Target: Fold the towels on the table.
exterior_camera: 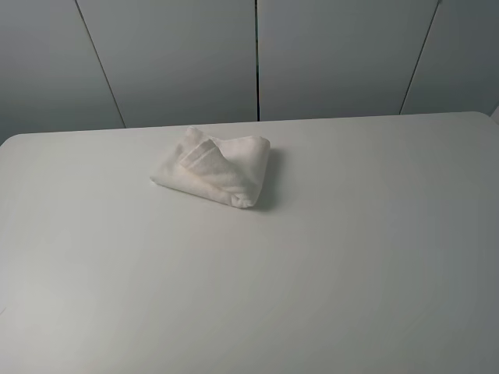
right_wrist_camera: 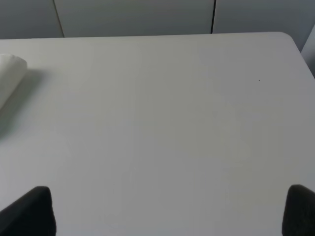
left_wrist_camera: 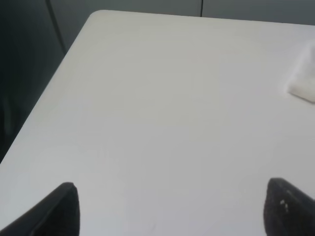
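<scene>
The left gripper (left_wrist_camera: 170, 209) has its two dark fingertips (left_wrist_camera: 61, 209) spread wide over bare tabletop, holding nothing; the right gripper (right_wrist_camera: 170, 211) is likewise spread wide and empty, one fingertip (right_wrist_camera: 29, 211) at each lower corner of its wrist view. Neither arm shows in the high exterior view. Beyond both grippers lies the white terry towel (exterior_camera: 214, 166), well apart from each, resting on the white table (exterior_camera: 327, 273) toward its far edge and slightly left of the middle. It sits as a bunched, folded bundle with a woven band showing on its upper layer. Behind the table stands a grey panelled wall (exterior_camera: 179, 54).
</scene>
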